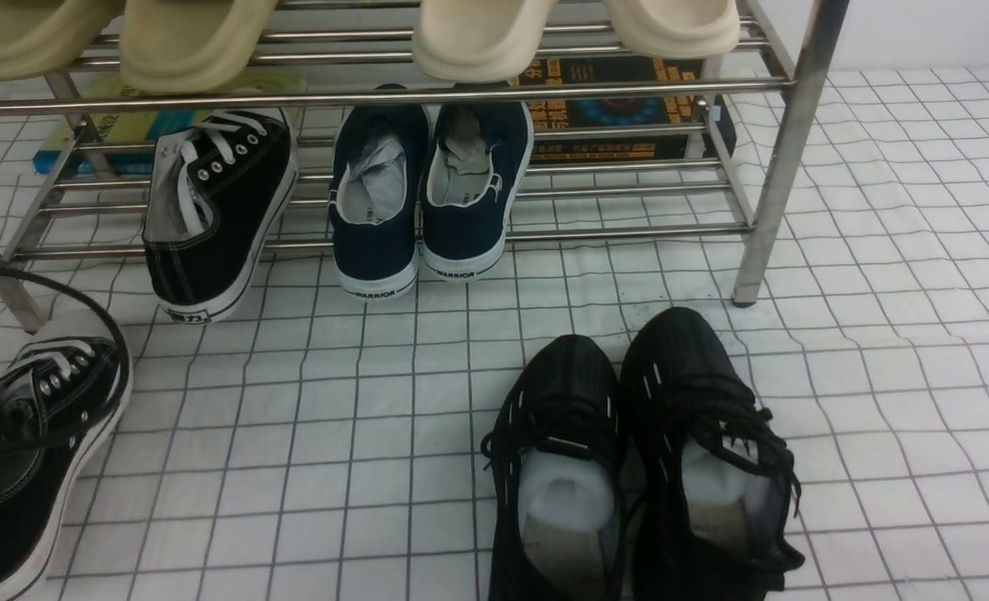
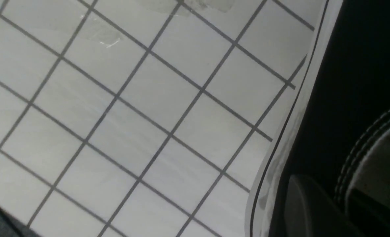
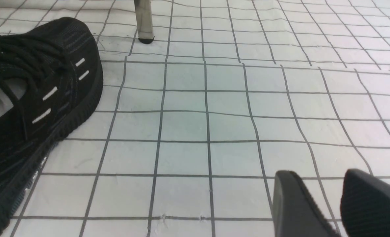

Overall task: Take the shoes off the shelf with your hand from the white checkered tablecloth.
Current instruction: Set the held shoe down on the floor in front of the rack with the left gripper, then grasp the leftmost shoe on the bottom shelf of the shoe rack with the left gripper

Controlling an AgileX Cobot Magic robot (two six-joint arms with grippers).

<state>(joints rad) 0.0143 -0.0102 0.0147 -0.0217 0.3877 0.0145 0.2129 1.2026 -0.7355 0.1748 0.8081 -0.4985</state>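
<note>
One black canvas shoe with white laces leans on the lower rails of the steel shelf, heel toward me. Its mate is at the far left over the white checkered tablecloth, tilted, with a black cable looping above it. In the left wrist view my left gripper is shut on this shoe's side wall, one finger outside the canvas. I cannot tell if its sole touches the cloth. My right gripper is open and empty above bare cloth.
Navy slip-ons stand on the lower tier beside the canvas shoe. Black mesh sneakers sit on the cloth in front, also left of my right gripper. Beige slippers fill the top tier. A shelf leg stands at right.
</note>
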